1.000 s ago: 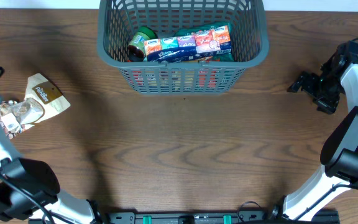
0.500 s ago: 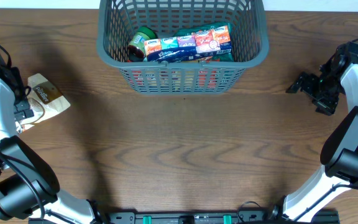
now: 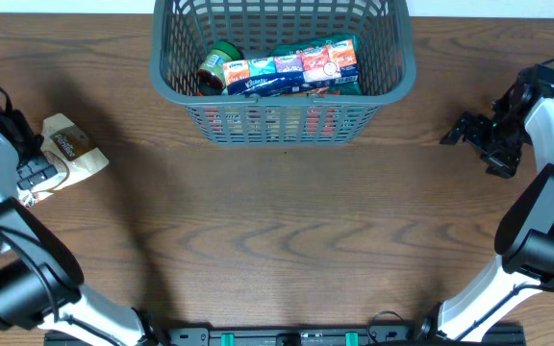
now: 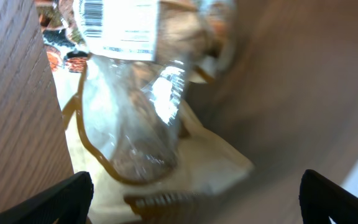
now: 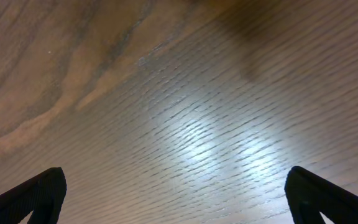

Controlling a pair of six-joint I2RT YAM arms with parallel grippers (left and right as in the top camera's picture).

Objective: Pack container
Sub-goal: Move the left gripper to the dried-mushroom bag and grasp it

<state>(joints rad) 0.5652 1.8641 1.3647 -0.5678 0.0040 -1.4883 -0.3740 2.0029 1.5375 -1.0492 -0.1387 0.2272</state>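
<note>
Dark grey slotted plastic basket (image 3: 282, 123) sits top centre of the wooden table (image 3: 287, 231), rigid and part-filled. Cream-and-clear crinkly snack packet (image 4: 135, 124) lies far left. It looks light, soft and slippery (contents likely crushable) - pinch across the flat sealed edge. Left gripper (image 4: 197, 200) is spread wide over it, holding nothing - right gripper (image 5: 176, 199) is wide too, empty.

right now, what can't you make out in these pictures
Overhead: the left gripper covers part of the snack packet; contact unclear.
Left wrist: the packet's print is blurred, its top cut off by the frame edge.
Overhead: the far rim of the container is cut off; tissue packs hide whatever lies beneath.
</note>
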